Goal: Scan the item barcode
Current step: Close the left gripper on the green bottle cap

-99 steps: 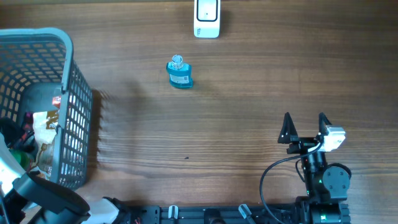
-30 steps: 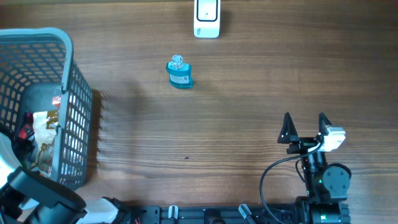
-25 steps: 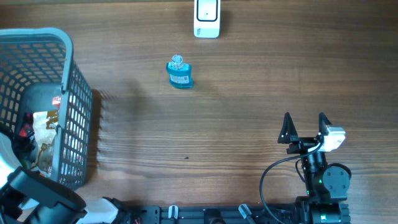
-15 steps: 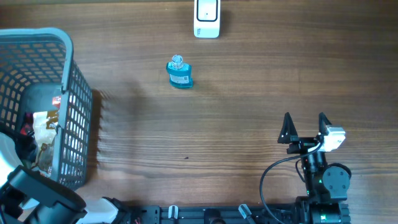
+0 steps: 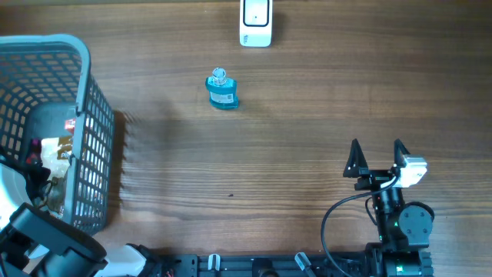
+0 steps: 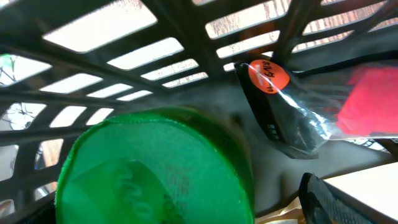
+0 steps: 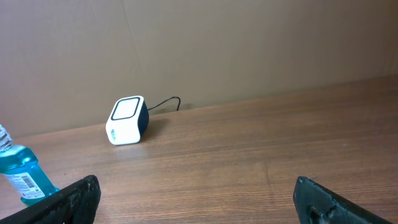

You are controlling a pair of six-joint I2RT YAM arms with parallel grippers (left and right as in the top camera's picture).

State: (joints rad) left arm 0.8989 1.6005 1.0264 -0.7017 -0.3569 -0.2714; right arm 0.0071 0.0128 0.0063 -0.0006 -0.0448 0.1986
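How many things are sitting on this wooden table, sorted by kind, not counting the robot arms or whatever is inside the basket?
Grey mesh basket: 1
Blue bottle: 1
White scanner box: 1
Total: 3

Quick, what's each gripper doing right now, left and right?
Left gripper: open over the green lid in the basket, not gripping it.
Right gripper: open, empty.
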